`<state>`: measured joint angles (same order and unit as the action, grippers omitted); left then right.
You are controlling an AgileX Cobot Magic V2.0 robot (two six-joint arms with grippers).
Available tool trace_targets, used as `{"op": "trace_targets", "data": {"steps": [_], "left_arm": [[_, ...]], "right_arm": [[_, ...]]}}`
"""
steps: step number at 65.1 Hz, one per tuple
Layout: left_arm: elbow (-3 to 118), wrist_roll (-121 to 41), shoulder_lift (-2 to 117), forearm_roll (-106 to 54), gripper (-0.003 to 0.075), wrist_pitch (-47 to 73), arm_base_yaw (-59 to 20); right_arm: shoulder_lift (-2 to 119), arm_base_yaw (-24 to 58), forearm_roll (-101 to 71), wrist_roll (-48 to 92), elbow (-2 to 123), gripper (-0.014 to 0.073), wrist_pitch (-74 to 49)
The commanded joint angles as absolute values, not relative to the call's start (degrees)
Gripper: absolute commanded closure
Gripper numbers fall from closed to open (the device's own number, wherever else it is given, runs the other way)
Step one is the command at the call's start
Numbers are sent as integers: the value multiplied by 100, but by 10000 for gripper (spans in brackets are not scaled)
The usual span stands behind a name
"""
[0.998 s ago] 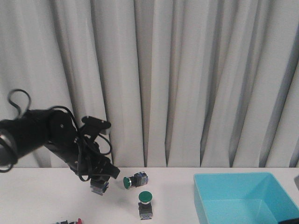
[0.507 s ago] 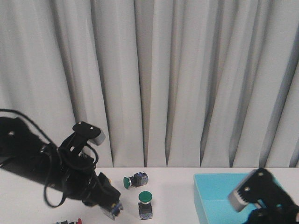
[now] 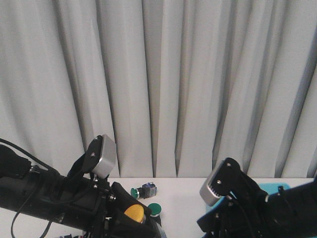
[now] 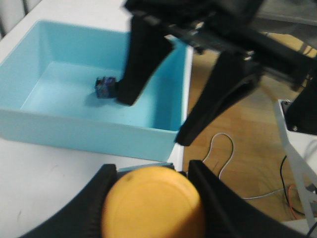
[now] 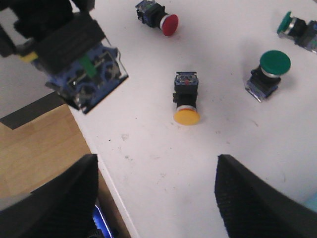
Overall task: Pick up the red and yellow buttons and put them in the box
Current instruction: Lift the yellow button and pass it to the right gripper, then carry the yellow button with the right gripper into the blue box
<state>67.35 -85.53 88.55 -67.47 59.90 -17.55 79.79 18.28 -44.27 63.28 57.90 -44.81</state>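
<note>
My left gripper (image 4: 151, 172) is shut on a yellow button (image 4: 151, 206), its orange cap filling the space between the black fingers. In the front view that button (image 3: 133, 213) hangs low, left of centre. The turquoise box (image 4: 89, 129) lies just beyond it, with a small dark-blue button body (image 4: 105, 88) on its floor; that one's cap is hidden. My right gripper (image 5: 156, 163) is open and empty above the table. Below it lie a second yellow button (image 5: 186, 101) and a red button (image 5: 161, 20).
Two green-capped buttons (image 5: 267, 73) (image 5: 297, 26) rest on the white table (image 5: 208, 148). The table's edge (image 5: 106, 183) runs close to my right gripper, with wooden floor beyond. Grey curtains hang behind the table.
My left arm swung from the back of the table towards the front and the box, carrying the button. My right arm rose into view and moved left over the table.
</note>
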Motion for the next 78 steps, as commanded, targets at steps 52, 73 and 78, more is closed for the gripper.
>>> {"op": "trace_targets", "data": {"steps": [52,73,78], "left_arm": [[6866,-9560,8597,-7714,510,6813,-1783],[6866,-9652,8597,-7820,510,6887,-1783],[6866,-9651,8597,-7820,510,6872,-1783]], "right_arm": [[8156,2309,-6218,9421,6349,77,-4937],[8156,2309,-6211,9414,6349,131,-5090],[8156,2309,-6211,9414,6349,166,-5095]]}}
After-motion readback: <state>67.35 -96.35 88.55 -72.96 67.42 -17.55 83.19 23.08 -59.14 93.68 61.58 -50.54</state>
